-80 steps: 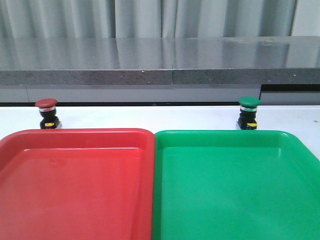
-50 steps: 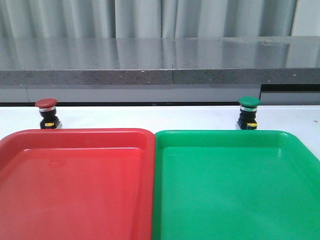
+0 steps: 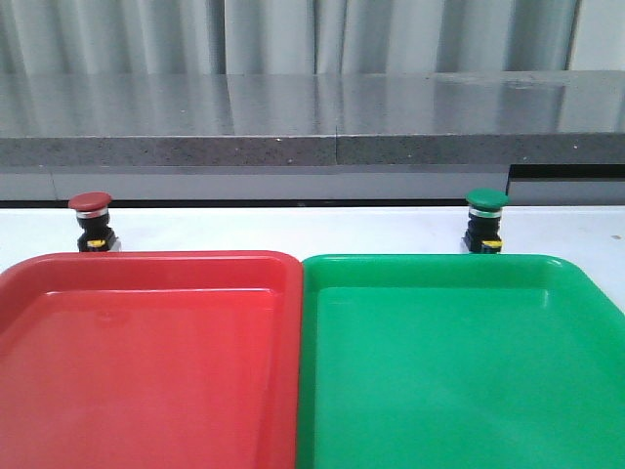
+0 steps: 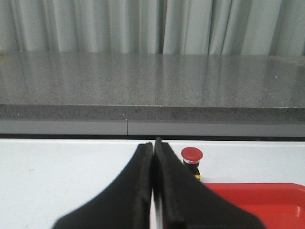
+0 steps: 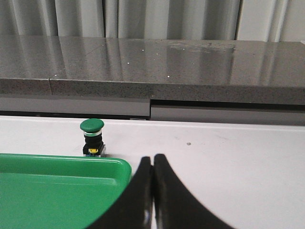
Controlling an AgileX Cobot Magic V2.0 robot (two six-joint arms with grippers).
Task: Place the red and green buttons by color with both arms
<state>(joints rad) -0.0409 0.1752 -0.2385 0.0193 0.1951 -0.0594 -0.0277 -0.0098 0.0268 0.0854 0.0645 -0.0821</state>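
Your red button is standing upright on the white table, just beyond the far rim of the red tray, near that tray's far left corner, and your green button is standing upright the same way just beyond the far rim of the green tray, toward its right side. Neither button is in a tray; both trays lie side by side, their inner edges touching. Now look through your left wrist camera: the left gripper is clenched, its two black fingers pressed tip to tip with nothing between them, and the red button sits ahead of it and off to one side, partly hidden behind one finger, with the corner of the red tray close by. Over on your right wrist camera, the right gripper is clenched and empty too, fingers meeting at the tips, and the green button stands ahead of it, well apart from the fingertips, right behind the green tray's far rim. Past both buttons runs a grey speckled counter with pale curtains behind it. From the front camera you can't see either arm at all.
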